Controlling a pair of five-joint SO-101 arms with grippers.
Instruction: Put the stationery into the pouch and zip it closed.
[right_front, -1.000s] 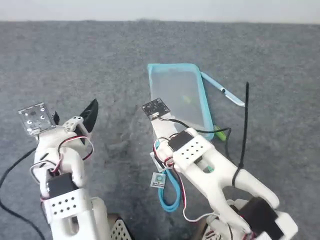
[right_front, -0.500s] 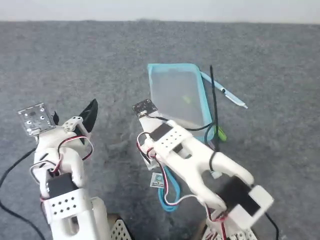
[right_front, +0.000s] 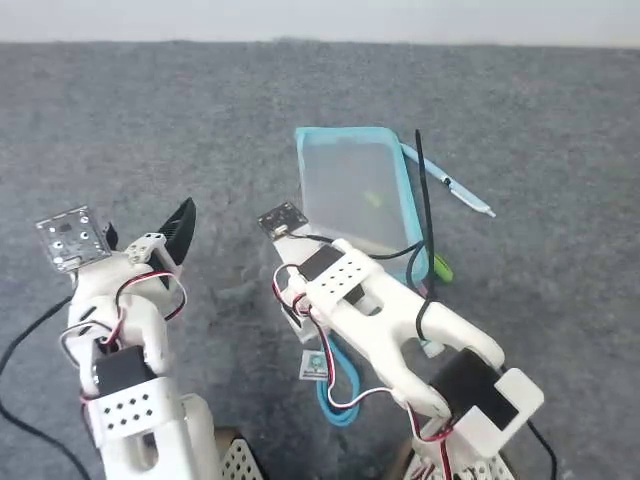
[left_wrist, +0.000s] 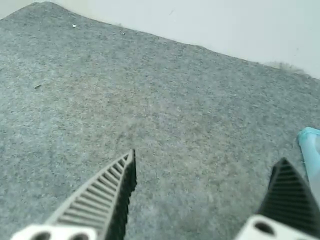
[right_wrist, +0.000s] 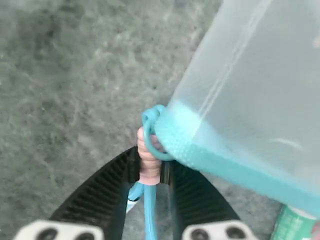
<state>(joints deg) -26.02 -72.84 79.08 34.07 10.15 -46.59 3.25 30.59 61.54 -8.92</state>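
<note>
1. The pouch (right_front: 355, 185) lies flat on the grey mat (right_front: 180, 110), near the middle and a little towards the right arm's side. It is cloudy see-through plastic with a light blue border. A faint green shape shows through it, but what it is cannot be told.
2. In the right wrist view, a blue cord (right_wrist: 148, 210) loops through the pouch's near corner (right_wrist: 172, 132) and runs through a pink bead (right_wrist: 148, 150).
3. The right gripper (right_wrist: 151, 172) sits at that corner. Its black ribbed fingers (right_wrist: 107, 192) are drawn narrow and pinch the bead and cord between them.
4. From above, the cord trails back under the right arm in a long loop (right_front: 335, 395), and a small tag (right_front: 315, 362) lies just beside it.
5. A green marker (right_front: 441, 268) lies on the mat by the pouch's near right corner, partly hidden by the arm. Whether it touches the pouch cannot be told.
6. A light blue pen (right_front: 448, 182) lies at a slant just beside the pouch's far right corner, outside it.
7. The left gripper (left_wrist: 208, 157) hangs above bare mat, well apart from the pouch, with its fingers spread wide and nothing between them. The pouch's blue edge (left_wrist: 310, 142) shows beyond one finger.
</note>
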